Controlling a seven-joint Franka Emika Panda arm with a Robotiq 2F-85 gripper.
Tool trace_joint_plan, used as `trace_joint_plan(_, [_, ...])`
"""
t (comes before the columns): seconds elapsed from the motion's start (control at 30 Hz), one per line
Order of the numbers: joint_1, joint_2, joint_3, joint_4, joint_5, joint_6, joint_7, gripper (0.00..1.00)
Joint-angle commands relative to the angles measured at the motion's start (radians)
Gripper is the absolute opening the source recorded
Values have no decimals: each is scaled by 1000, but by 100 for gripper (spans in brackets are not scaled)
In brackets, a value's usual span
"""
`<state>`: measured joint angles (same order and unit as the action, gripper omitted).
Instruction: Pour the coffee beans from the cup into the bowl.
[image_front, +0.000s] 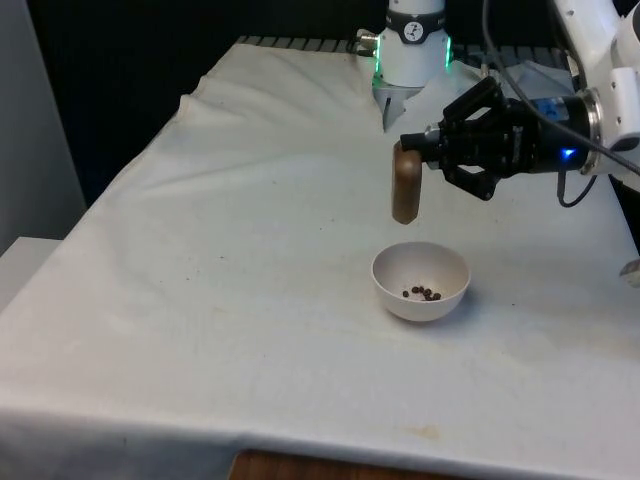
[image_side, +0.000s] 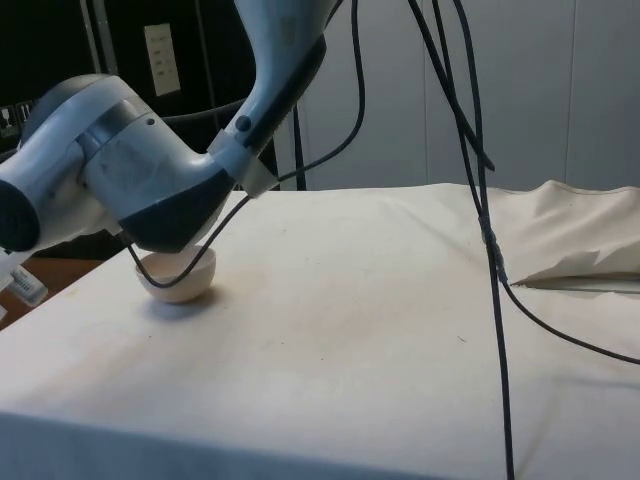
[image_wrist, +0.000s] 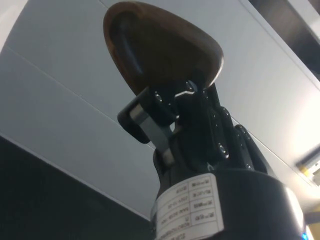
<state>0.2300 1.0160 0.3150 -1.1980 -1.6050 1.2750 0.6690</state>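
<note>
White bowl (image_front: 420, 283) holds few beans (image_front: 423, 293); inverted cup (image_front: 405, 183) above.

Lab: cloth-draped table (image_front: 250, 300), black curtains (image_front: 150, 60), trailing cables (image_side: 480, 200)

Cup (image_front: 405, 185) – glossy wood; bowl (image_front: 421, 300) matt, smooth; cloth (image_front: 250, 250) creased.

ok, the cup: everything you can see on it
The cup is brown, looks wooden, smooth and tall. It is tipped fully over above the white bowl, not touching it. The hand is shut on its upper end, fingers clamped over the wall. A few beans lie in the bowl.
</note>
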Motion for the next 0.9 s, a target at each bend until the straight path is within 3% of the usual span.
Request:
trace_joint_plan(0.0, [5,6,-1,8,-2,-10,-6,12])
trace_joint_plan(0.1, [0,2,6,0,-10,-10,0,12])
trace_joint_plan(0.73, [-2,3,6,0,-11,-11,4,12])
trace_joint_plan(0.87, [-8,-1,11,0,-6,-5,5,12])
